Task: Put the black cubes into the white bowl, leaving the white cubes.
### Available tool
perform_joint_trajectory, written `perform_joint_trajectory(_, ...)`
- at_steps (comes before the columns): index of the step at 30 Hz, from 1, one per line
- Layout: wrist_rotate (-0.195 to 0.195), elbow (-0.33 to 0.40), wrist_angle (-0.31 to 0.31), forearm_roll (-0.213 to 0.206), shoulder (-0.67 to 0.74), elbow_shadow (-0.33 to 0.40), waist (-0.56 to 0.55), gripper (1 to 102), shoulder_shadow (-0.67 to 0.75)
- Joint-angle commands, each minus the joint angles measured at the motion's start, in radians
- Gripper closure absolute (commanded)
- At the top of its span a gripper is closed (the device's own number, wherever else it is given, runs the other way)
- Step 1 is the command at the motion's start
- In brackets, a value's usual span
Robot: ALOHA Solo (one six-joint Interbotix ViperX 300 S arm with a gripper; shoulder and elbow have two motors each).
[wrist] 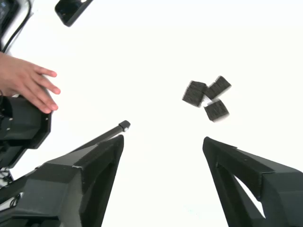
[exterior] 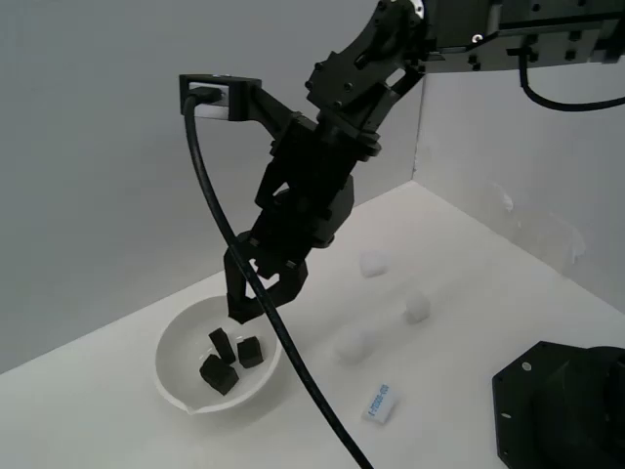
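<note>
The white bowl [exterior: 186,337] sits on the white table toward the exterior view's left. Three black cubes [exterior: 251,352] lie together inside it, and they also show in the wrist view [wrist: 194,92] as a tight cluster. My gripper [exterior: 259,298] hangs just above the bowl's far rim, open and empty. In the wrist view [wrist: 163,142] its jaws stand wide apart with nothing between them. Three white cubes [exterior: 417,309] lie on the table to the exterior view's right of the bowl, faint against the surface.
A flat white block with blue print [exterior: 381,403] lies near the front. A black base [exterior: 562,405] stands at the front right. A thick black cable [exterior: 293,381] crosses in front of the bowl. A person's hand [wrist: 28,87] shows in the wrist view.
</note>
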Motion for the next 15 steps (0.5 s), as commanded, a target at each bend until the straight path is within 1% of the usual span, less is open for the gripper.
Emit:
perform_joint_trajectory(1, 0.000, 0.048, -0.046, -0.009, 0.077, 0.038, 0.021, 25, 0.083)
perform_joint_trajectory(4, 0.002, 0.110, -0.107, 0.008, 0.133, 0.101, 0.063, 59, 0.140)
perform_joint_trajectory(6, 0.006, 0.152, -0.143, 0.020, 0.169, 0.143, 0.098, 79, 0.176)
perform_joint_trajectory(8, 0.006, 0.192, -0.167, 0.037, 0.207, 0.184, 0.135, 95, 0.215)
perform_joint_trajectory(9, 0.008, 0.213, -0.184, 0.046, 0.227, 0.202, 0.155, 101, 0.235)
perform_joint_trajectory(12, 0.009, 0.282, -0.264, 0.078, 0.304, 0.273, 0.218, 101, 0.311)
perform_joint_trajectory(15, 0.009, 0.364, -0.365, 0.118, 0.402, 0.356, 0.282, 100, 0.408)
